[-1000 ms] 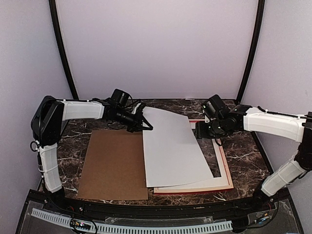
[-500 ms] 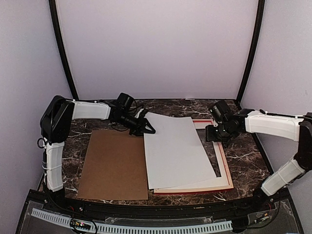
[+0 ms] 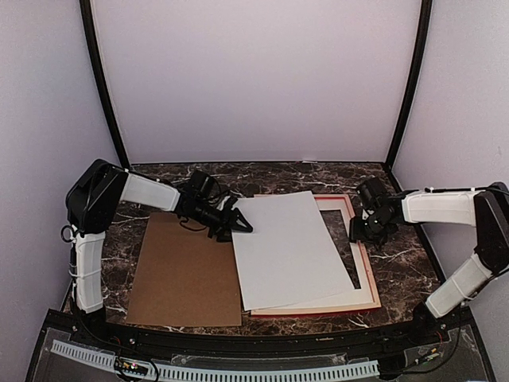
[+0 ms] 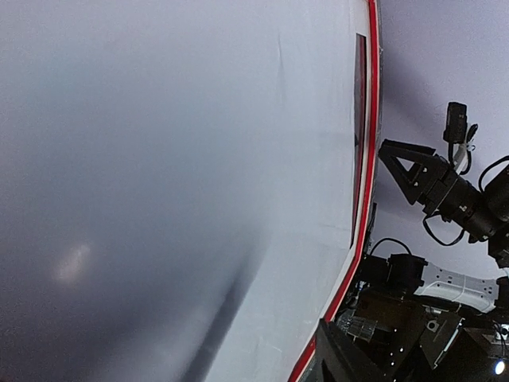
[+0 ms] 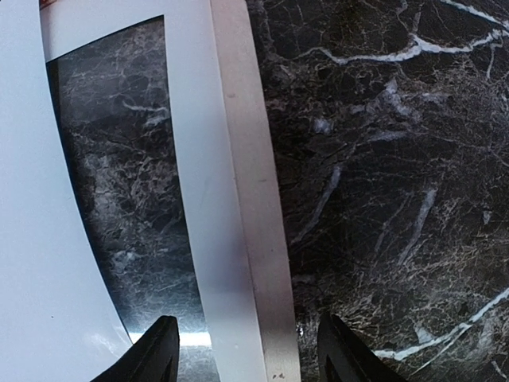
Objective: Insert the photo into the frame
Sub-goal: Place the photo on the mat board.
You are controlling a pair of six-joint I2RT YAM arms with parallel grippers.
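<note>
Over near the middle of the desk, the big change is that the left gripper has come down and let go. A second ago it was pinching the far-left corner of the photo and holding that corner up off the surface. Now its jaws look parted right at that corner, and the sheet has settled lower and flatter.

The photo's lying white side up across the left and middle of the frame, but it's twisted. Its left edge sits just beside the brown backing board, and the cut-out in the white mat still shows bare desk on the right. So I'd call it dropped on, not seated.

The right gripper has backed off toward the right edge of the desk. Its jaws are spread and empty, hanging over the frame's right rail without holding anything.

My guess is the next bit is nudging the print square over the opening. It's thin and probably slides easily, so overshooting looks like the risk.
</note>
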